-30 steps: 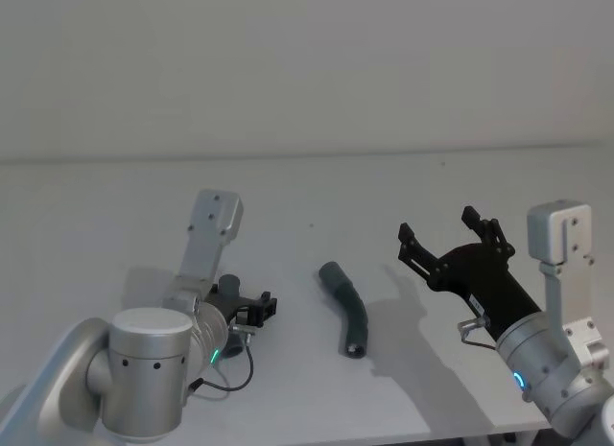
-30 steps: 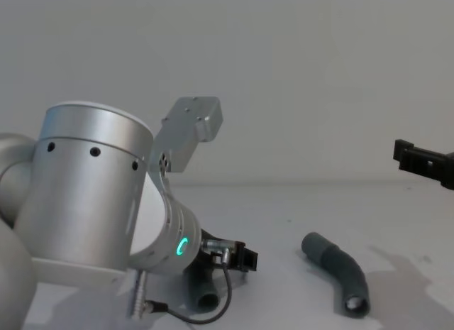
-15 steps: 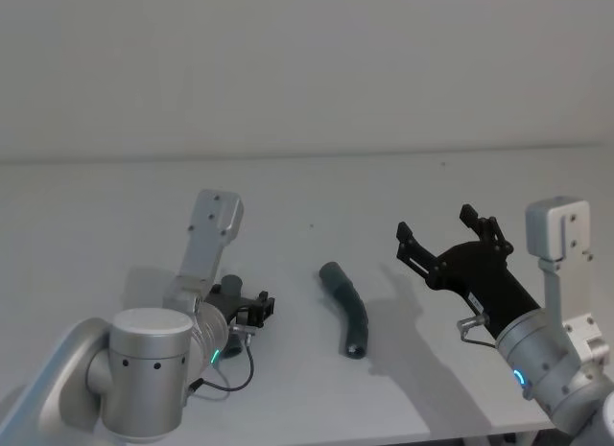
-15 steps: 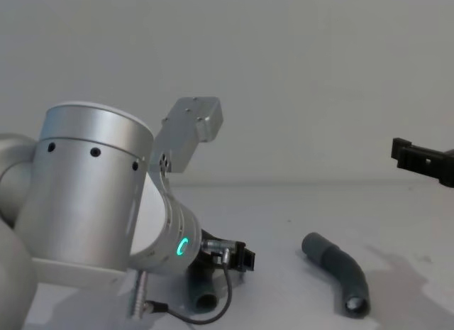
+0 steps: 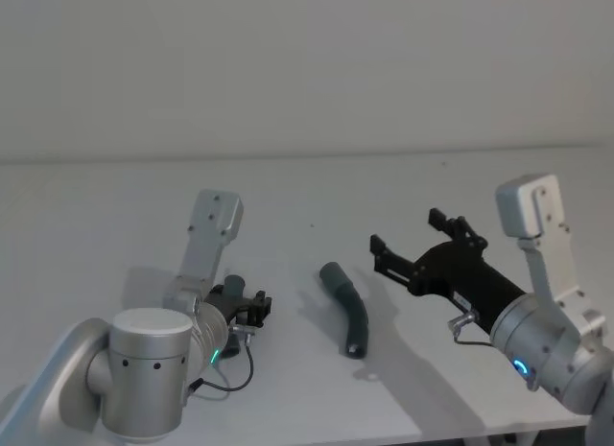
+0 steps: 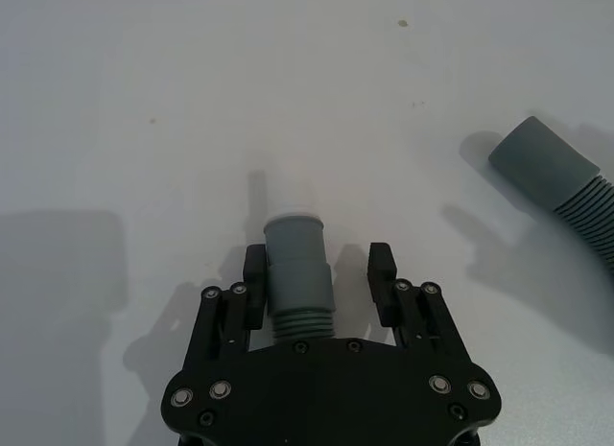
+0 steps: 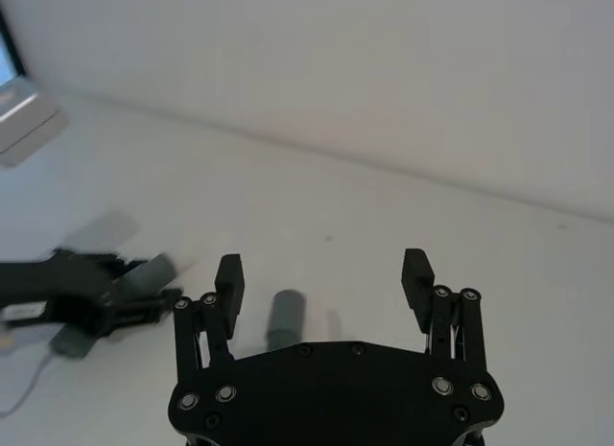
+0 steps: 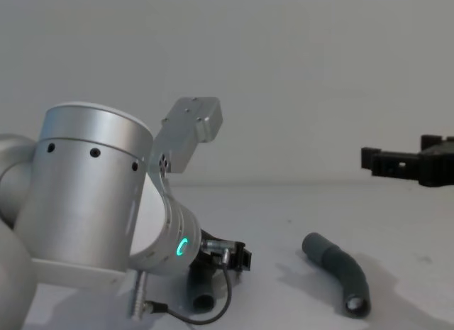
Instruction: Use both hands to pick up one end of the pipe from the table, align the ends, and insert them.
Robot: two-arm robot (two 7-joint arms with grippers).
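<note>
now left claw point(image 6: 318, 269) straddling hose point(image 6: 294, 243), right claw point(image 7: 323, 267) wide

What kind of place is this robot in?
Probably a robot test lab: a plain white table by a bare wall, one dark-grey ribbed hose piece lying mid-table, a second hose piece between the left gripper's open fingers, and the open right gripper hovering above the table.

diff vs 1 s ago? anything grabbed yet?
The right gripper, open, swung toward the robot's left, closing in above the mid-table hose piece. Nothing was gripped or released. The left gripper stayed low with its fingers either side of the other hose piece's cuff, barely shifting. Both pieces lie where they were on the table.
</note>
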